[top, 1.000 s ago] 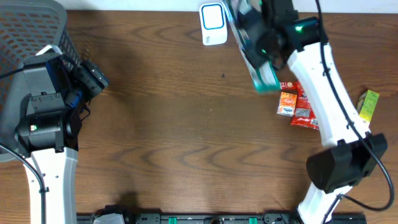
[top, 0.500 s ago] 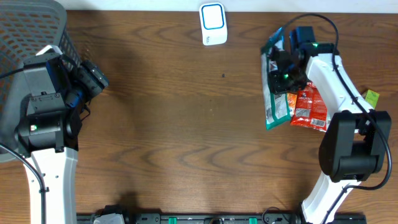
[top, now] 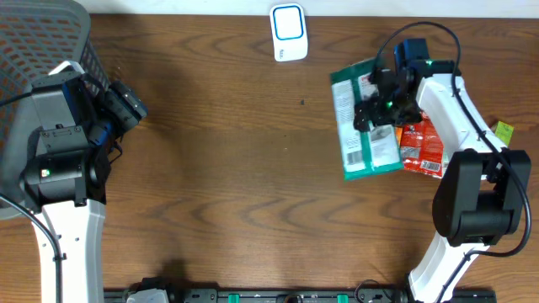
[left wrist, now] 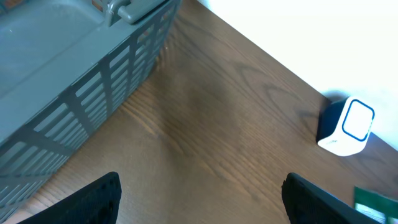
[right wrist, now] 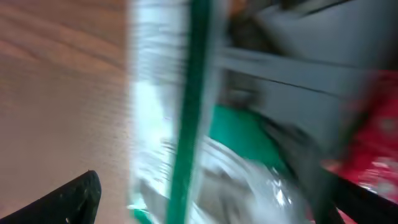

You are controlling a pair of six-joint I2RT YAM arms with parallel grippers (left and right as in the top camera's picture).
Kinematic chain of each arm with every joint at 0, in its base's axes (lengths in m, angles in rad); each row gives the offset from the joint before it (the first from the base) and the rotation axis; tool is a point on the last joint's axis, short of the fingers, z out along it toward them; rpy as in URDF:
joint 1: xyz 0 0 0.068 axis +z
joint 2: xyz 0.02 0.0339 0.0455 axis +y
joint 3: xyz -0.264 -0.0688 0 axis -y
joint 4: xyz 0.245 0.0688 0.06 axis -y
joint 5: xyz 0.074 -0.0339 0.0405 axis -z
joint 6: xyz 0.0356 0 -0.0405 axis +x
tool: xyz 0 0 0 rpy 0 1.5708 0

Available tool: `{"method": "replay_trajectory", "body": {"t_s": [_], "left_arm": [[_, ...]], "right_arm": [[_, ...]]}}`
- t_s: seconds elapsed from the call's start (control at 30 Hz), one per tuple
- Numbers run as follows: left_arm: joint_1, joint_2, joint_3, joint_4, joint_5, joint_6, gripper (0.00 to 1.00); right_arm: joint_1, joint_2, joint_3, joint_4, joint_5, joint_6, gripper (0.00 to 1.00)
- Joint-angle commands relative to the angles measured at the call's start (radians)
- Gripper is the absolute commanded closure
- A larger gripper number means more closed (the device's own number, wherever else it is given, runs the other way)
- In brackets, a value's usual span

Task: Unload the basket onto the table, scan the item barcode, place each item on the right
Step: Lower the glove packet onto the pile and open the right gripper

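The right gripper (right wrist: 221, 196) stands wide, its dark fingers (right wrist: 74, 196) at the two lower corners of the wrist view. Between them the green packet (top: 362, 124) shows only as a blur of glossy film with a green stripe, and no pad can be seen pressing it. From overhead the packet lies flat on the wooden table (top: 236, 177). It is a crinkled rectangular pouch, green-edged, with a pale printed panel facing up, and its right side is covered by the gripper's black body. Just beside it, partly under the arm, lie shiny red snack packets (top: 421, 147). A yellow-green item (top: 503, 131) peeks out past the white arm link, mostly cut off. The scanner (top: 288, 32), a white block whose face bears a blue rounded outline, stands at the far edge, well apart from the packet. The left gripper (left wrist: 199, 202) is also spread wide with nothing between its tips, beside the grey slatted plastic basket (left wrist: 68, 99). The stretch of the basket's inside that shows is largely grey lattice with holes.
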Motion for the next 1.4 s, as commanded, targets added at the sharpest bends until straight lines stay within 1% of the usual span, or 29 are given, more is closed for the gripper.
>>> {"method": "replay_trajectory", "body": {"t_s": [0.0,0.1,1.37], "left_arm": [[0.003,0.003,0.008,0.0,0.001,0.01,0.16],[0.003,0.003,0.008,0.0,0.001,0.01,0.16],[0.003,0.003,0.008,0.0,0.001,0.01,0.16]], "right_arm": [[-0.005,-0.005,0.066,-0.022,0.138,0.007,0.01],[-0.005,-0.005,0.09,-0.038,0.175,0.007,0.01],[-0.004,-0.004,0.09,-0.037,0.174,0.007,0.01]]}}
